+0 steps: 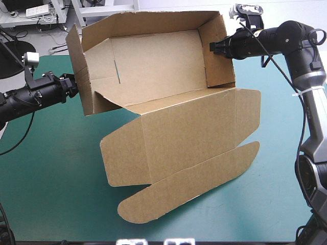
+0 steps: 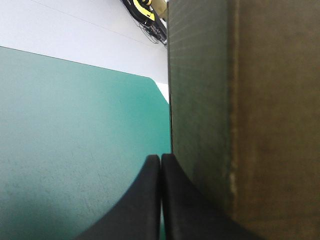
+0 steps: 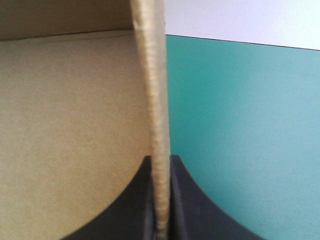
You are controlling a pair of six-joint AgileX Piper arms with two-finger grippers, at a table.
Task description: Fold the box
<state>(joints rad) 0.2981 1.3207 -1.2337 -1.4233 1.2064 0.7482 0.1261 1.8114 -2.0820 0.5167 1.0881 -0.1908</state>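
Over the table (image 1: 46, 204), one box (image 1: 168, 127); the right gripper clamping it, the left shut against its outside.

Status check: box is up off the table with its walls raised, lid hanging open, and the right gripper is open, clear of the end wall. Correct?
One thing is off: the right gripper is not open or clear. It is shut on the box, with the end wall's edge between its fingers, as the right wrist view shows. The walls are raised and the lid hangs open.
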